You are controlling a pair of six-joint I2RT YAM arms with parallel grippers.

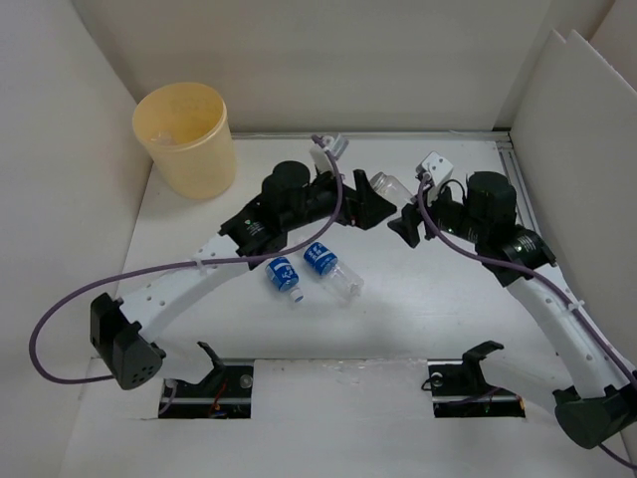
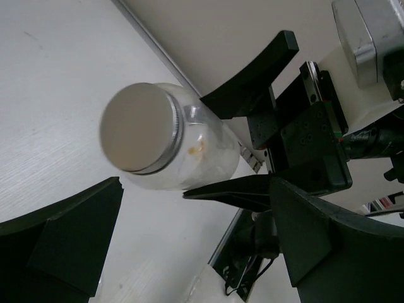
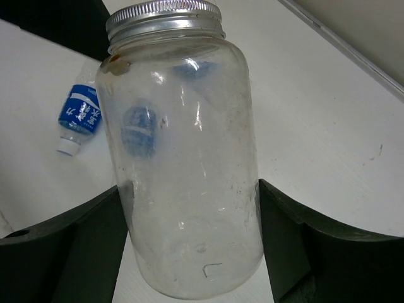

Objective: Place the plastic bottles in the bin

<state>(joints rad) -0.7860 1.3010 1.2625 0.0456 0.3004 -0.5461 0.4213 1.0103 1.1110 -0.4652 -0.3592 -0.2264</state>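
Top external layout: the bin [image 1: 185, 139], a pale yellow round bucket, stands upright at the far left corner of the white table [image 1: 428, 329]. Both arms reach toward the far middle.
Unlabelled clear bottle [image 3: 189, 145]: jar-shaped with a silver screw lid. It sits between the two grippers at the far middle, well apart from the bin. It does not touch the table.
Right gripper [image 3: 189, 192]: its black fingers press on opposite sides of the unlabelled clear bottle's body, clamped on it, with the lid end pointing away from the wrist.
Left gripper [image 2: 194, 183]: fingers spread wide and holding nothing. It faces the silver lid head-on, and the lid lies just past the fingertips.
Left blue-labelled bottle [image 1: 285, 276]: lying on its side on the table near the middle, white cap toward the arm bases.
Right blue-labelled bottle [image 1: 331, 271]: lying on its side just beside the other one. Both are outside the bin and apart from either gripper.
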